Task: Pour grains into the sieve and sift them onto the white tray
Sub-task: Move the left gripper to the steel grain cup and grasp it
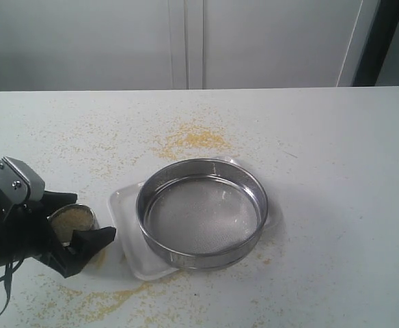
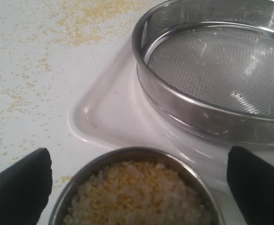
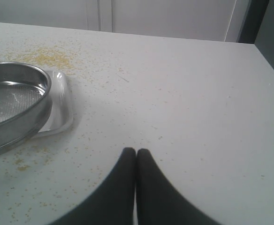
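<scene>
Grains (image 2: 137, 199), a blend of whitish kernels and fine yellow meal, fill a small steel cup (image 2: 127, 153) that sits left of the sieve (image 1: 186, 258), near it but not touching. The left gripper (image 1: 76, 220) has its two black fingers (image 2: 19, 185) open on opposite sides of this cup, which stands upright with its heaped contents level. The left wrist view shows both fingers standing clear of the cup's wall.

Under the sieve lies the white tray (image 1: 121, 205). Its rounded corner and low rim stick out on the sieve's left and front, while a smaller sliver shows on the sieve's far right side. The sieve rests flat on the tray, shiny steel rim upward, and the fine grey mesh is visible across its whole floor.

Loose yellow meal (image 1: 193, 140) is scattered over the table (image 1: 336, 171). The thickest patch lies just behind the sieve, and thinner trails lie to the sieve's front left.

Well to the right of the sieve, the right gripper (image 3: 136, 159) hangs over bare tabletop. Its two dark fingers are pressed together along their length with nothing between them. It appears only in its own wrist view.
</scene>
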Robot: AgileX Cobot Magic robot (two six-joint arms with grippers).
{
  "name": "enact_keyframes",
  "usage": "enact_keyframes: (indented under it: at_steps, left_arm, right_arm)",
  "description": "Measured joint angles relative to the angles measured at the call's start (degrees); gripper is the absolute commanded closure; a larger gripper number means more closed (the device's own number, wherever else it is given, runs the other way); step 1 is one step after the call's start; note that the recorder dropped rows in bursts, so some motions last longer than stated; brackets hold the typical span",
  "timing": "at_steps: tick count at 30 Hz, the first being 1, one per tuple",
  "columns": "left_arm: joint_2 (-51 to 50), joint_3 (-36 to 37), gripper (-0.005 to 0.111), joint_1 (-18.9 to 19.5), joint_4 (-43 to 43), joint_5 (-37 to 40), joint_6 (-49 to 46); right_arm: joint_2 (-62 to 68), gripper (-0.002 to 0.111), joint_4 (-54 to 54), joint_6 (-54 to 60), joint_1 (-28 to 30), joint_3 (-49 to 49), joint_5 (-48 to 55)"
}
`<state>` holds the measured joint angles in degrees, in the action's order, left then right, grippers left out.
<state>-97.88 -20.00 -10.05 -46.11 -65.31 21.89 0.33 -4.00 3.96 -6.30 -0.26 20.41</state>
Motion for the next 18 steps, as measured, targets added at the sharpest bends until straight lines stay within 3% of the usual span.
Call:
enact_keyframes:
  at_steps: [11,18]
  left_arm:
    - [-3.2,-0.1,0.002,0.0,0.5,-0.1,-1.0]
    - [-5.4,-0.1,0.015,0.0,0.5,0.0,-1.2]
  right_arm:
    - [0.0,0.108,0.0,0.0,0.0,0.0,0.0]
    - [0.0,0.108,0.0,0.0,0.0,0.0,0.0]
